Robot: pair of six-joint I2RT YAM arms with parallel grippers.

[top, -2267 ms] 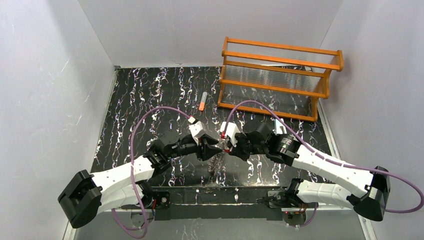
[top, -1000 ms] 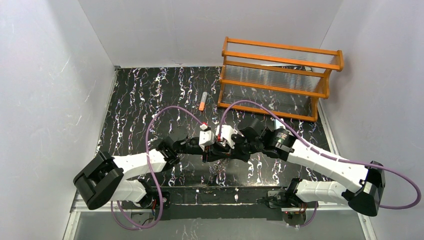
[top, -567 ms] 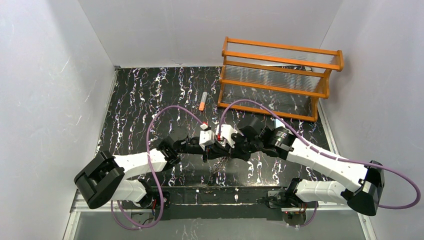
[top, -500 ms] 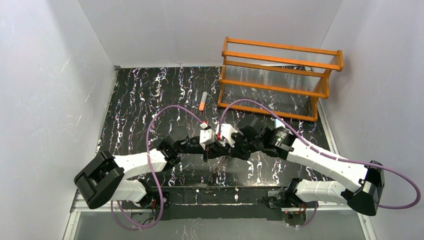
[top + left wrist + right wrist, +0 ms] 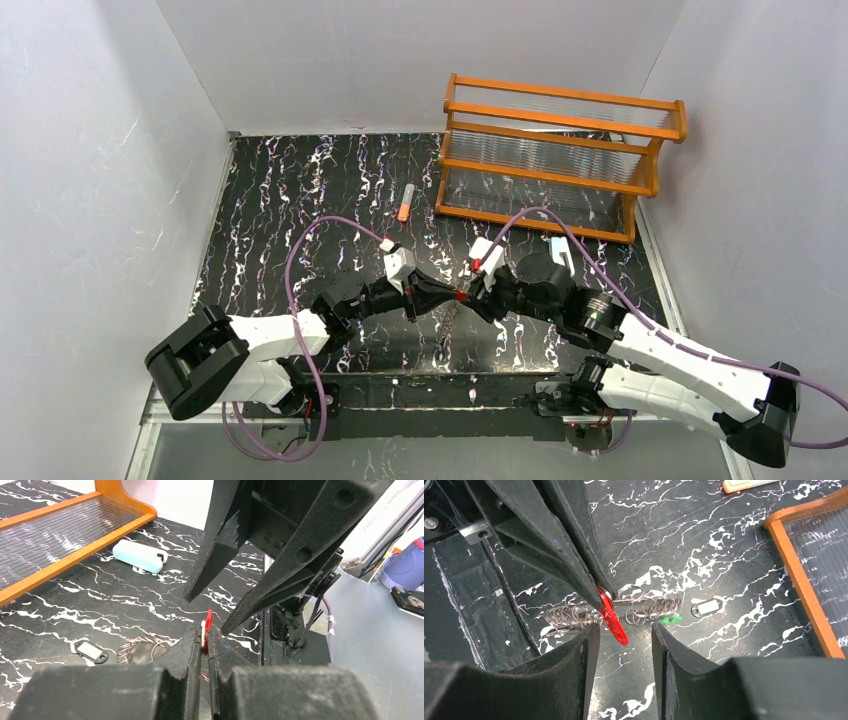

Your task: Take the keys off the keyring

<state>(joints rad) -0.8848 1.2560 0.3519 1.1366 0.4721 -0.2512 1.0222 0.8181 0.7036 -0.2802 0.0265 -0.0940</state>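
Note:
My left gripper (image 5: pixel 452 296) is shut on the red key (image 5: pixel 206 630), held edge-up above the table. The right gripper (image 5: pixel 623 640) stands open just in front of that key (image 5: pixel 612 616), its fingers (image 5: pixel 220 545) on either side of it and not touching. Under both lies the keyring (image 5: pixel 651 607), a string of thin wire rings stretched along the table (image 5: pixel 447 322). The green key (image 5: pixel 670 619) sits at its back end. The dark-and-white key (image 5: pixel 706 607) lies apart on the table. I cannot tell whether the red key still hangs on a ring.
An orange wooden rack (image 5: pixel 560 150) stands at the back right. An orange-and-grey tube (image 5: pixel 405 203) lies left of it. A pale white-blue clip (image 5: pixel 139 556) lies near the rack's foot. The table's near edge and both arm bases are on the near side of the grippers.
The left gripper closed on the red key. The right gripper opened and let go of it.

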